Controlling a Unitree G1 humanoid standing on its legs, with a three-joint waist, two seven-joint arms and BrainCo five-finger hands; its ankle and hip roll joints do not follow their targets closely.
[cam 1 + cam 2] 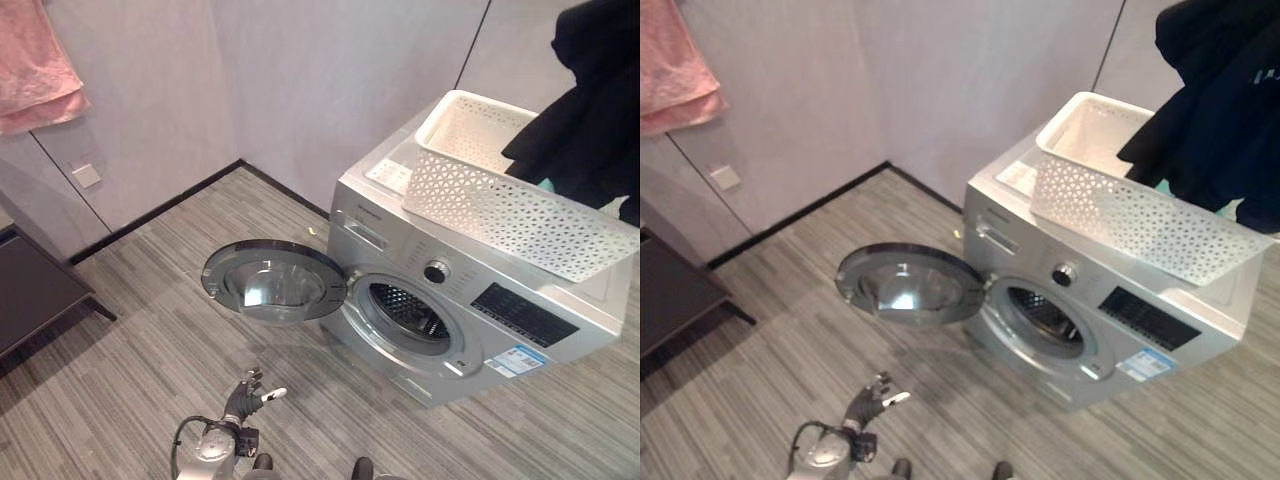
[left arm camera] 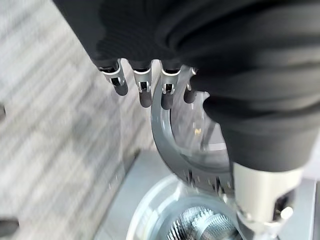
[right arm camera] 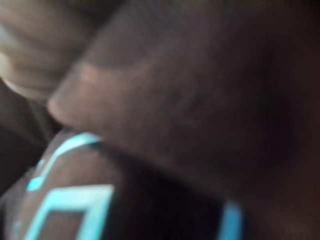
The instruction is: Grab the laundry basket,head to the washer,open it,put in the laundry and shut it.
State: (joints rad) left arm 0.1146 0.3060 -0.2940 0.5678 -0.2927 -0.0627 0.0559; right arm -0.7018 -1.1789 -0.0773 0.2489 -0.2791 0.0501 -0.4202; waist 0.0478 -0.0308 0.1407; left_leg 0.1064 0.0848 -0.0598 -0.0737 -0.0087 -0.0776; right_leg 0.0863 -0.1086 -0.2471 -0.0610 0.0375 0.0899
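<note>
With the washer door swung open at nine o'clock and the basket on top, the dark laundry hanging at two o'clock should go down into the drum; left hand hangs with relaxed fingers, right hand's are closed on the laundry.

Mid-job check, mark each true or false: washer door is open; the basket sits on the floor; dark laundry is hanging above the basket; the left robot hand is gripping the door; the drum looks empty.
1. The washer door is open: true.
2. The laundry basket sits on the floor: false, it rests on top of the washer.
3. A dark garment hangs above the basket's right end: true.
4. The left robot hand grips the door: false, it hangs low over the floor, apart from the door, fingers relaxed.
5. The drum looks empty: true, as far as its opening shows.
</note>
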